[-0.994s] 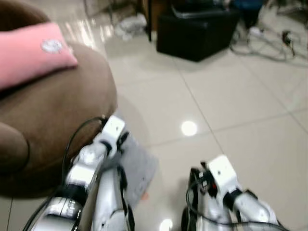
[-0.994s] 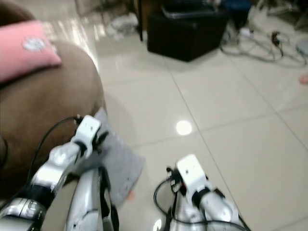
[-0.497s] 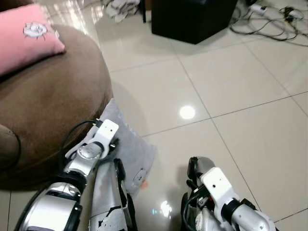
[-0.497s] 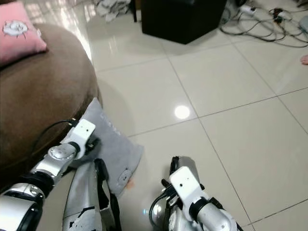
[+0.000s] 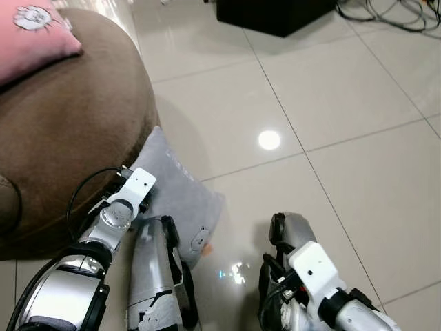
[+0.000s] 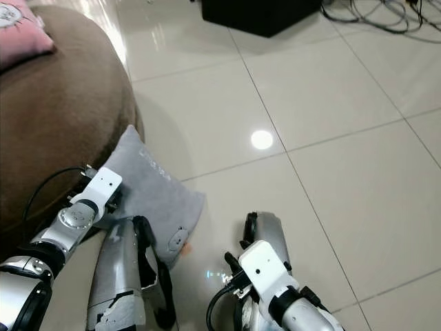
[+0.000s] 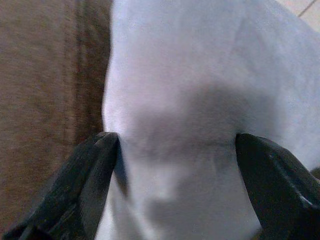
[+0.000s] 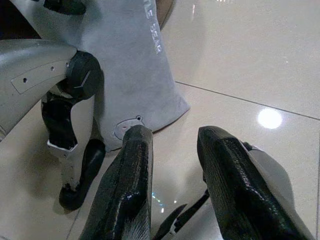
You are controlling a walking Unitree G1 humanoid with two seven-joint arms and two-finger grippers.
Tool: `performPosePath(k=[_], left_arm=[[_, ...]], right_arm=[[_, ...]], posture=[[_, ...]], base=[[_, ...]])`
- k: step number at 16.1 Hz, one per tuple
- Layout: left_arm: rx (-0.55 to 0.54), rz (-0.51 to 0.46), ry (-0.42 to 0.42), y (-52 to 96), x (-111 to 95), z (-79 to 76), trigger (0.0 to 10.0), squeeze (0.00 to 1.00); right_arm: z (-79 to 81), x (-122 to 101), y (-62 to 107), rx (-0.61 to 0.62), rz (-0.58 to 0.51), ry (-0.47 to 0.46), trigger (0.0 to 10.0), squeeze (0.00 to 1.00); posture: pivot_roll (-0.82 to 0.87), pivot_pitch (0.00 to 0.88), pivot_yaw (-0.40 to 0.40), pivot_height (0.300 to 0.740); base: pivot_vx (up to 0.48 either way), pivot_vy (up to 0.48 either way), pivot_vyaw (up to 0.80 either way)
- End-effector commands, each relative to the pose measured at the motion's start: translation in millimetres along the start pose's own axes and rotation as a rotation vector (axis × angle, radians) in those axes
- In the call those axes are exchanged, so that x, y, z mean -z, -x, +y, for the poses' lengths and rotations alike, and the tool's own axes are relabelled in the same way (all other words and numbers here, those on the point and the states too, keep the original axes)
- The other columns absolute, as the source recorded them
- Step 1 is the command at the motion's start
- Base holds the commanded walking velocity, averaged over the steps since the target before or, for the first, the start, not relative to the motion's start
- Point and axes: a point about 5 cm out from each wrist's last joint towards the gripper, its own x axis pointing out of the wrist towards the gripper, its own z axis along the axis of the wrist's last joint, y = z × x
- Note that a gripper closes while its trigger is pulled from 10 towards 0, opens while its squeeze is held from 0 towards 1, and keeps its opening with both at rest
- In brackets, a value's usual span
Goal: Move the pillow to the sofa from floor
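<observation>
A grey pillow stands on the tiled floor, leaning against the side of the brown sofa. My left arm's wrist is down at the pillow's upper edge, next to the sofa. In the left wrist view the left gripper is open wide, with the grey pillow bulging between its two black fingers. The right gripper hangs low over the floor, open by a narrow gap and holding nothing. The pillow's lower corner lies just beyond it.
A pink cushion lies on the sofa top. A black box and cables are on the floor at the far side. My own legs stand right beside the pillow. Bare glossy tiles stretch to the right.
The head view has tipped downward, so the pillow and my legs show more fully. My left wrist now sits lower, against the grey pillow by the sofa.
</observation>
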Motion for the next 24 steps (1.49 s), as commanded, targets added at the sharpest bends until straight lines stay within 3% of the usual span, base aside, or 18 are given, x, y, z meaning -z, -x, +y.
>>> performPosePath(k=[1,3,5,6,7,8,14,24], left_arm=[[-0.001,0.047,0.035,1.9,11,-4.9,10.0,0.0],[0.026,0.049,0.046,1.5,10,-10.0,10.0,0.0],[-0.012,0.057,0.012,1.3,10,-5.7,10.0,0.0],[-0.043,0.068,-0.016,1.4,11,-1.9,4.9,0.0],[-0.056,0.077,-0.036,1.6,13,0.0,0.9,0.0],[-0.051,0.08,-0.037,1.7,13,-0.4,0.0,0.0],[-0.036,0.104,-0.045,2.4,17,-6.4,0.0,0.0],[-0.033,0.08,-0.031,0.5,10,-3.6,0.0,0.0]], right_arm=[[2.1,-1,8.9,0.005,0.013,-0.004,10.0,0.0],[0.5,-5,13.1,0.018,0.01,-0.007,10.0,0.0],[-2.6,-11,16.3,0.041,-0.009,-0.009,10.0,0.0],[-3.1,-14,17.2,0.041,-0.013,-0.007,10.0,0.0],[-2.5,-15,18.4,0.035,-0.01,-0.002,10.0,0.0],[-1.4,-15,19.6,0.023,-0.007,-0.005,10.0,0.0],[9.0,-12,24.9,-0.085,0.022,-0.004,10.0,0.0],[9.5,-10,22.2,-0.058,0.026,-0.009,10.0,0.0]], posture=[[-0.13,0.358,0.04,0.521],[-0.14,0.372,0.037,0.521],[-0.15,0.38,0.034,0.521],[-0.15,0.38,0.032,0.521],[-0.15,0.381,0.032,0.521],[-0.15,0.379,0.029,0.521],[-0.15,0.369,0.034,0.521],[-0.15,0.344,0.044,0.521]], base=[[0.0,0.0,0.0],[0.0,0.0,0.0],[0.0,0.0,0.0],[0.0,0.0,0.0],[0.0,0.0,0.0],[0.0,0.0,0.0],[0.0,0.0,0.0],[0.0,0.0,0.0]])
